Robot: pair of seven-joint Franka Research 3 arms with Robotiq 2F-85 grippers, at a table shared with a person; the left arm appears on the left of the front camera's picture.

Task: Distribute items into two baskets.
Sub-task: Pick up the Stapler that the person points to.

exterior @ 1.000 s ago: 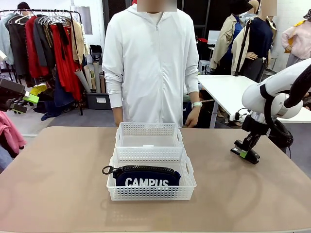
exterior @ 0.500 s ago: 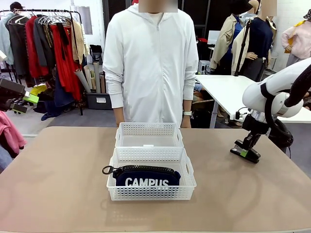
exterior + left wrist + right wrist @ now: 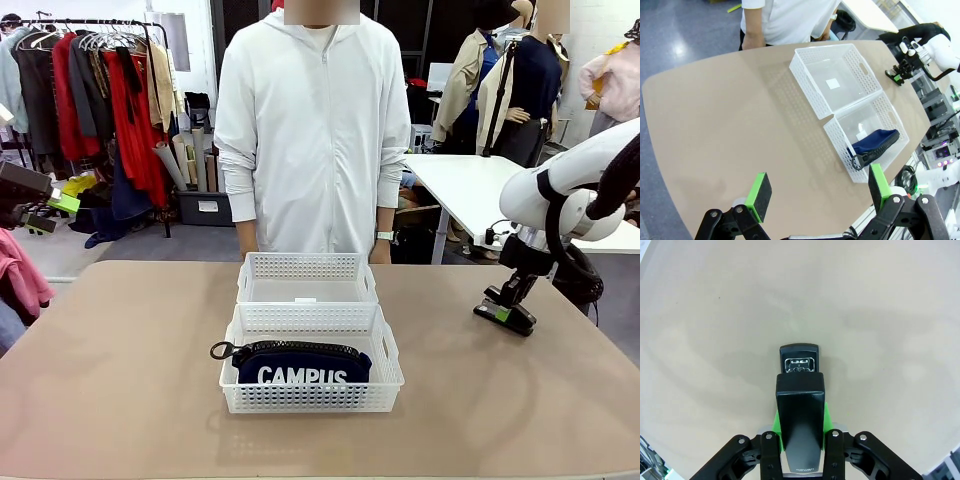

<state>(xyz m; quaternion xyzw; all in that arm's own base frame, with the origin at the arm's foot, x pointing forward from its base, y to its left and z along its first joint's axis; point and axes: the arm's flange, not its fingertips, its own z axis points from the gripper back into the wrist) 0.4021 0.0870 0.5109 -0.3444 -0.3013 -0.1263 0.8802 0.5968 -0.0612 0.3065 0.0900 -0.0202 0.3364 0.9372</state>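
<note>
The black stapler (image 3: 800, 400) lies on the tan table at the right, and my right gripper (image 3: 800, 432) is shut on it, a green pad pressing each of its sides. From the front, this gripper (image 3: 503, 312) stands low over the table with the stapler (image 3: 512, 319) in it. The navy CAMPUS pouch (image 3: 300, 364) rests in the near basket (image 3: 310, 398). Directly behind stands the far basket (image 3: 305, 267), holding nothing but a small white label. My left gripper (image 3: 818, 191) hangs open high off the table's left side, looking down on the pouch (image 3: 876, 142).
A person in a white zip jacket (image 3: 310, 130) stands at the far edge behind the baskets, arms hanging down. Bare tan tabletop (image 3: 120, 370) spreads left and right of the baskets. A clothes rack (image 3: 100, 90) stands at back left.
My right gripper's fingers have come together on the stapler. The person's hand on the picture's right has moved in closer to the body. The left arm has not moved.
</note>
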